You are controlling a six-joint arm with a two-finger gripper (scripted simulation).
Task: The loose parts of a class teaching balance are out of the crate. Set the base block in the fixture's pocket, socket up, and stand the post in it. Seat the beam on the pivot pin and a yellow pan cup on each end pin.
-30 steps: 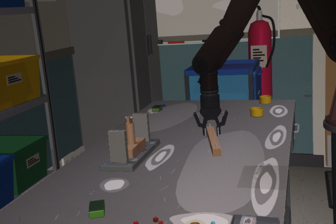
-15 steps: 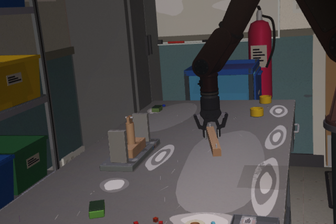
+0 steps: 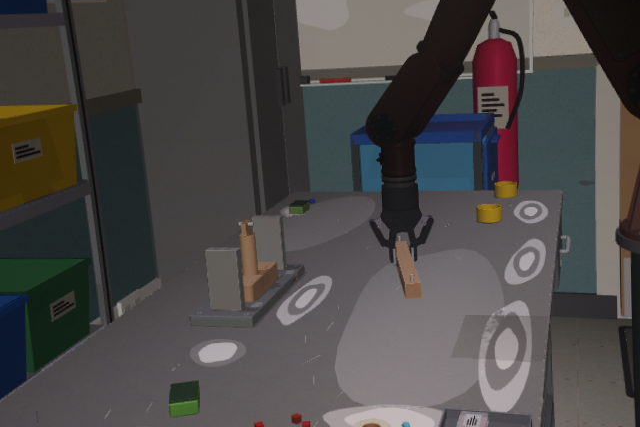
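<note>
The far end of the wooden beam (image 3: pixel 408 270) is hidden between my fingers. The beam lies flat on the table, a small pin standing near its near end. My gripper (image 3: pixel 402 251) stands straight down over the far end, partly closed around it, and I cannot tell whether it grips. To the left, the base block (image 3: pixel 260 280) sits in the fixture (image 3: pixel 247 283) between two grey jaws. The post (image 3: pixel 247 248) stands upright in it with a pin on top. Two yellow pan cups (image 3: pixel 489 213) (image 3: pixel 505 189) stand near the far right corner.
The table's far edge runs behind the cups. A green block (image 3: pixel 184 399) lies near the front left and another (image 3: pixel 299 207) at the far side. Small red pieces (image 3: pixel 295 418) lie at the front edge. Shelves with bins stand left.
</note>
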